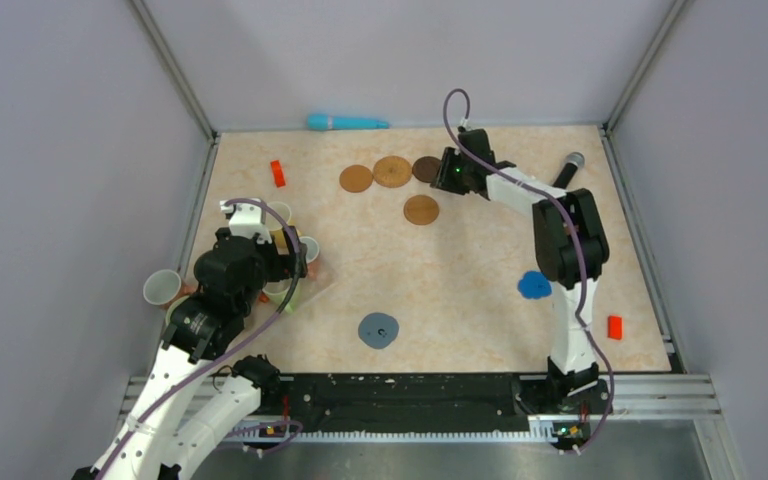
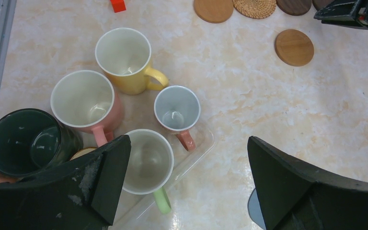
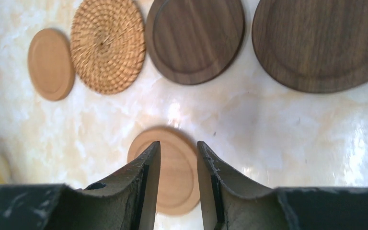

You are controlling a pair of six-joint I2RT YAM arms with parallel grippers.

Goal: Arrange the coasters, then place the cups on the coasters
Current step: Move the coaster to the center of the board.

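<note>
Broadly, stock on the bench (image 1: 460, 260):

Item 1, coasters. 4 lay in a row near the far edge: tan (image 3: 51, 63), woven (image 3: 108, 45), dark wood (image 3: 195, 40), and a larger dark one (image 3: 321, 40). A 5th tan coaster (image 3: 177, 175) lay nearer, apart from the row. A blue scalloped coaster (image 1: 534, 285) sat toward the right edge and a grey-blue coaster (image 1: 378, 330) toward the near edge. Likely light, stiff and flat to the surface, so probably best pinched across the rim at a tilt.

Item 2, cups. Clustered at the left edge: yellow cup (image 2: 123, 52), pink cup (image 2: 82, 98), dark cup (image 2: 24, 141), small cup with pink handle (image 2: 177, 108), green-handled cup (image 2: 148, 158). They looked glazed, so probably slippery, heavier and breakable. The wall at the rim, 1 finger inside, seemed the likeliest hold.

Item 3, tools. The left tool (image 2: 188, 143) hung spread wide and empty over the cups. The right tool (image 3: 178, 143) hovered over the 5th tan coaster, jaws narrowly parted, nothing between them.

Item 4, room. The cups stood packed, several apparently touching, close to the left wall. The bench centre offered open space.
</note>
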